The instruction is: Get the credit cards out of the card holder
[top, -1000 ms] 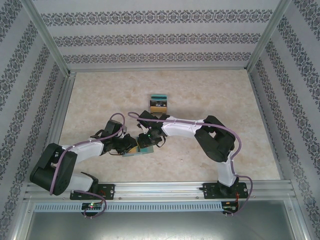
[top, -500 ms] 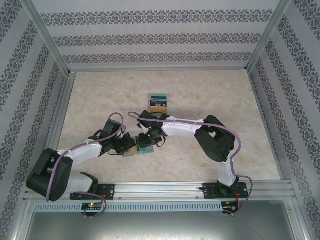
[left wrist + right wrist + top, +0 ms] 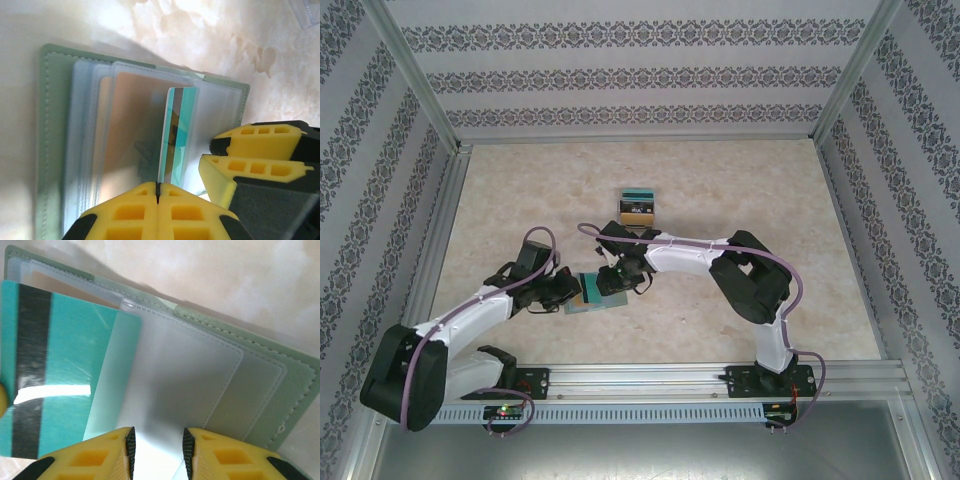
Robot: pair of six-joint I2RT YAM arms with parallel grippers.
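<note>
Left wrist view: my left gripper [image 3: 157,189] is clamped on a teal credit card [image 3: 176,135], partly out of the card holder [image 3: 50,150] lying near centre. My right gripper [image 3: 159,440] straddles a clear pocket [image 3: 190,375]; whether it pinches, I cannot tell. Other cards [image 3: 638,207] sit farther back, seemingly already out.

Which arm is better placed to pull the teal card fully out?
Left. Its jaws are shut on the teal card, which is already partly out of the card holder. The right arm has its jaws at the holder's edge, seemingly steadying it.
</note>
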